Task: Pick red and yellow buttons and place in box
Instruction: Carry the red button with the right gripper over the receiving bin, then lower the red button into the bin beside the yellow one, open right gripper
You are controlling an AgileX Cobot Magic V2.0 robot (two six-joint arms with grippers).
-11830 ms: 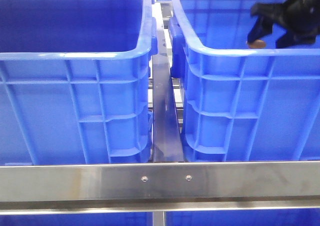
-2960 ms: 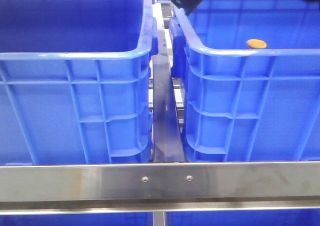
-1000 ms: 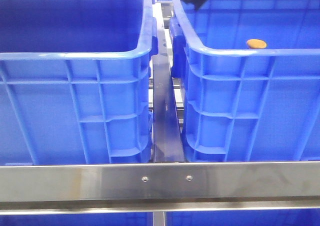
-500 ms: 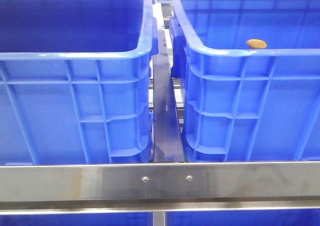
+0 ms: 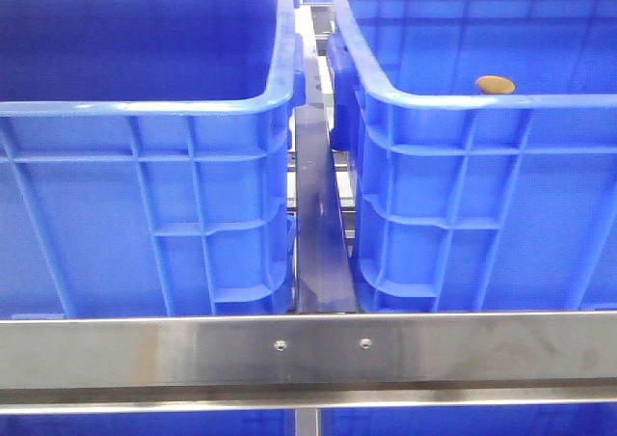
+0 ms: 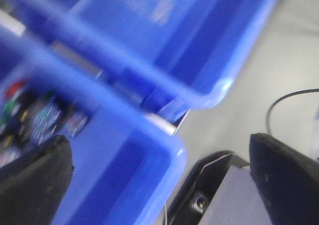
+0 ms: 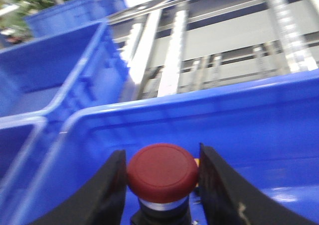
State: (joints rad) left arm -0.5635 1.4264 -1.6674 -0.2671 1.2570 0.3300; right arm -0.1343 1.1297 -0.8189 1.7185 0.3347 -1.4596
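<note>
One red button is clamped between the right gripper fingers, cap facing the wrist camera; front view shows only the orange-yellow disc. Left gripper gapes, holding nothing.

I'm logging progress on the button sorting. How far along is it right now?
Done: an orange-yellow button already lies in the right blue crate. In hand: the right gripper has its jaws shut on a red button above a crate. Left: releasing it; the left gripper hangs open, empty.
</note>
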